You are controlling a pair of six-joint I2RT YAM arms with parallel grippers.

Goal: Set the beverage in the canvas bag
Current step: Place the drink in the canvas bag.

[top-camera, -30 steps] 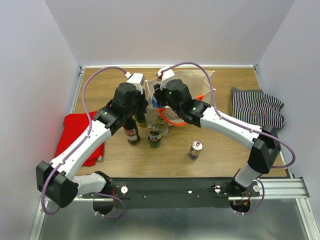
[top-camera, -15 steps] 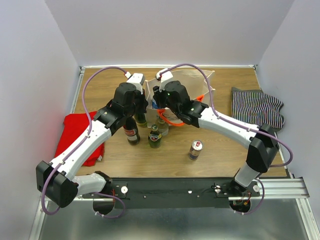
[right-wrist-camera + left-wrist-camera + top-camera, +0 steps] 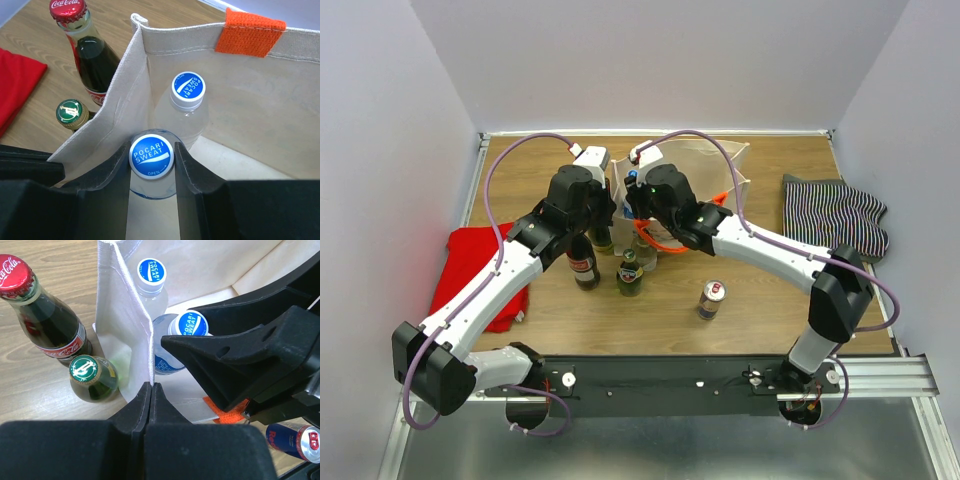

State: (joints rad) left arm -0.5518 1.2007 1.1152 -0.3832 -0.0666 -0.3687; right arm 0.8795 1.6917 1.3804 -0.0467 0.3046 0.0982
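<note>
Left jaws: the left gripper (image 3: 151, 390) has its two black fingers pressed together, pinching the rim of the canvas bag (image 3: 122, 330) at a corner seam.
Right jaws: the right gripper (image 3: 152, 148) is clamped around the neck of a Pocari Sweat bottle (image 3: 151, 161), with one finger on each side just under the blue-and-white cap.
Beverage: that bottle is upright inside the bag's open mouth, close to the wall that the left gripper pinches. I cannot tell whether its base touches the bag floor.
Canvas bag: a cream, boxy tote stands open toward the far middle of the wooden table (image 3: 760, 290), between the two wrists. An orange tab (image 3: 250, 31) sits on its rim, and an orange loop handle (image 3: 665, 240) shows on the side facing the arms.
Also in the bag: a second Pocari Sweat bottle (image 3: 187, 90) stands upright just beyond the gripped one.
Just outside the bag: a Coca-Cola bottle (image 3: 47, 325) with a red cap and a green glass bottle (image 3: 92, 375) with a green cap both stand upright beside the pinched wall.
Nearer the arms: a Red Bull can (image 3: 711, 298) stands upright, apart from the bottles.
Table's left edge: a red cloth (image 3: 480, 265) lies here.
Table's right edge: a striped cloth (image 3: 835, 215) lies crumpled.
</note>
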